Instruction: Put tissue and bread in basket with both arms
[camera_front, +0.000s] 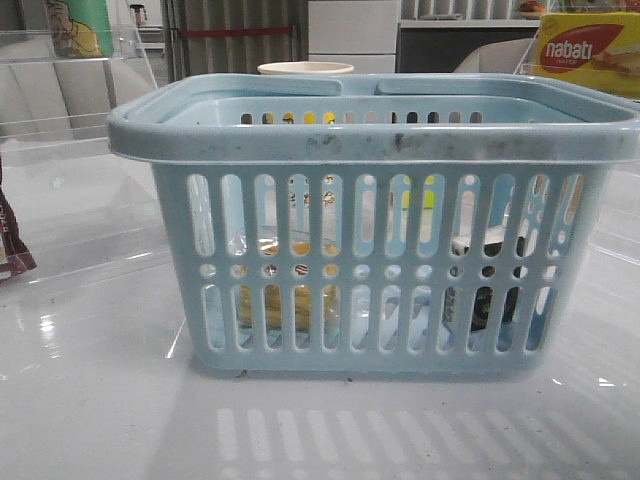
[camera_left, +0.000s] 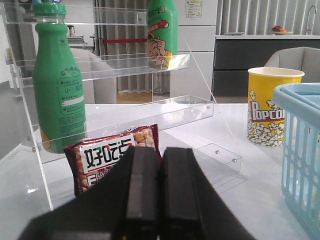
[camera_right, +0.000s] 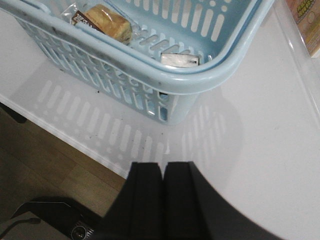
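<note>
The light blue basket stands in the middle of the table and fills the front view. The bread lies inside it at the left, seen through the slots, and shows in the right wrist view in its clear wrapper. The tissue pack stands inside at the right; its white top shows in the right wrist view. My left gripper is shut and empty, away from the basket. My right gripper is shut and empty, above the table's front edge beside the basket.
A clear acrylic shelf holds green bottles. A dark red snack packet leans under it. A yellow popcorn cup stands behind the basket. A yellow-red nabati box is at the back right.
</note>
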